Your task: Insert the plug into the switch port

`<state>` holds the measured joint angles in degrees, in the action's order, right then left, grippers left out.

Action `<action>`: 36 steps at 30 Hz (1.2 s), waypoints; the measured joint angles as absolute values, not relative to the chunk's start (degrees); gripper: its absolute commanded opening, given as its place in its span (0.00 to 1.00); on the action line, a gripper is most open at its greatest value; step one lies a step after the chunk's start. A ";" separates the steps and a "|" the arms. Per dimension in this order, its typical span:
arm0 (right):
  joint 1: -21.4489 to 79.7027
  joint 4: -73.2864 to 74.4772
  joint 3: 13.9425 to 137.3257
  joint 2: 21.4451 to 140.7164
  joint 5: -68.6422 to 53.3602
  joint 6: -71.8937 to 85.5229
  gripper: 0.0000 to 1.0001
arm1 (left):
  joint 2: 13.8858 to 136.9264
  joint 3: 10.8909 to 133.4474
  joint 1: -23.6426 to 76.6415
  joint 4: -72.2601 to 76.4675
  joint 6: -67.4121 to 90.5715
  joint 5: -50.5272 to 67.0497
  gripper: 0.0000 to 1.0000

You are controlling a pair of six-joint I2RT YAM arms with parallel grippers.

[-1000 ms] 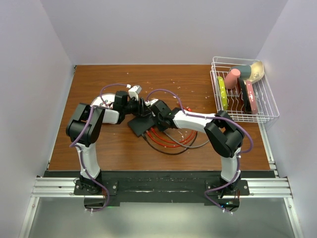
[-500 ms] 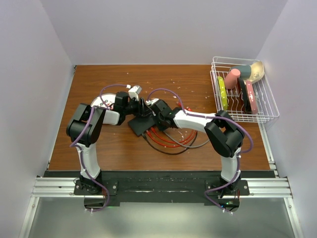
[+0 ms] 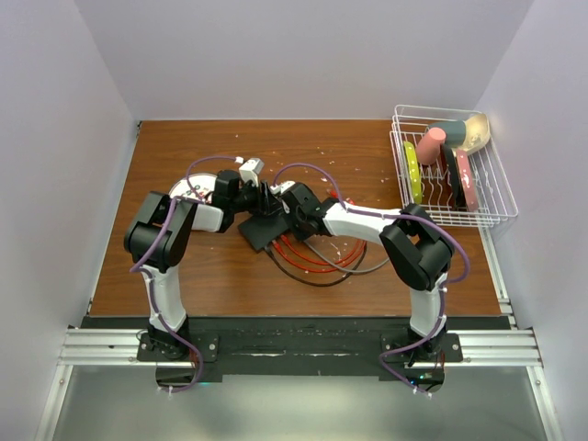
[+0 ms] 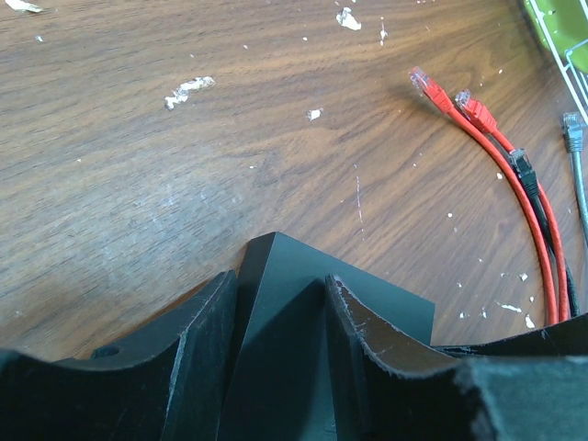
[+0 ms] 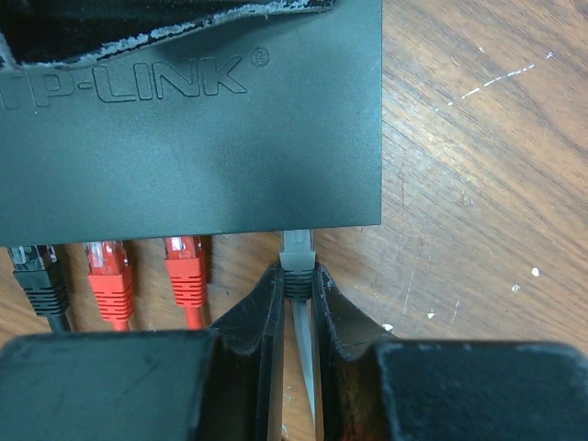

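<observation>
Wood table (image 3: 349, 147): switch (image 5: 202, 138) is clamped by left gripper (image 4: 280, 294); plug (image 5: 297, 250), pinched by right gripper (image 5: 296, 287), is part-entered at its edge. Insertion step in hand; a straight push is judged needed.

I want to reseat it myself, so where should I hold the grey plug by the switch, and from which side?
Pinch the grey plug on its flat sides, just behind the nose, coming from the cable end. Its nose sits at the switch, and a red plug stands close beside it, so only the rear is free. The right hand grips it so.
</observation>
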<state>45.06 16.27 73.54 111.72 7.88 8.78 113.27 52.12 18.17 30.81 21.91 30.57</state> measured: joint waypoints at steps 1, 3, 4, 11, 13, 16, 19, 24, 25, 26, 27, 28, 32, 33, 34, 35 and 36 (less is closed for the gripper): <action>45.04 16.27 73.56 111.72 7.84 8.75 0.00 | 113.27 52.12 18.17 30.83 21.91 30.52 0.00; 45.01 16.27 73.56 111.72 7.81 8.69 0.00 | 113.27 52.12 18.20 30.83 21.91 30.50 0.00; 45.01 16.27 73.56 111.72 7.79 8.64 0.00 | 113.27 52.12 18.20 30.85 21.91 30.48 0.00; 44.88 16.34 73.67 111.72 7.73 8.45 0.00 | 113.30 52.12 18.35 31.00 21.89 30.06 0.00; 44.86 16.34 73.65 111.72 7.70 8.49 0.00 | 113.25 52.12 18.39 30.94 21.89 29.80 0.00; 44.82 16.16 73.41 111.68 7.70 8.56 0.00 | 113.01 52.42 18.55 30.04 21.87 29.19 0.02; 44.73 14.02 71.42 110.63 7.75 8.95 0.02 | 112.62 53.49 18.76 27.53 21.85 28.16 0.09; 44.40 9.43 67.05 108.31 7.92 10.31 0.17 | 112.49 56.66 19.00 21.76 21.93 27.05 0.27; 44.38 8.73 66.30 107.85 7.97 10.57 0.20 | 112.49 57.06 18.92 21.06 22.00 27.03 0.29; 44.36 7.90 65.43 107.42 7.94 10.92 0.23 | 112.49 57.47 18.79 20.18 22.13 27.03 0.33; 44.34 7.01 64.55 106.89 7.94 11.31 0.25 | 112.49 57.87 18.57 19.38 22.48 27.05 0.35; 44.31 6.24 63.88 106.48 7.97 11.64 0.26 | 112.49 58.11 18.37 18.79 22.81 27.05 0.36; 44.18 3.62 61.67 103.35 8.27 12.91 0.34 | 112.09 59.05 17.21 15.66 24.43 26.89 0.46; 44.18 3.18 61.12 102.24 8.43 13.10 0.35 | 111.77 59.05 16.91 14.87 24.56 26.44 0.48; 44.18 2.68 60.51 101.12 8.51 13.37 0.37 | 111.39 59.07 16.56 13.89 24.75 25.69 0.52; 44.18 2.42 59.88 100.03 8.67 13.61 0.41 | 111.02 59.20 16.23 12.78 24.91 24.82 0.53; 44.18 2.28 59.33 99.07 8.97 13.82 0.43 | 110.69 59.42 15.90 11.62 24.93 23.86 0.54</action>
<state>44.18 2.28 59.33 99.07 8.97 13.82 110.69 59.42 15.90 11.62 24.93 23.86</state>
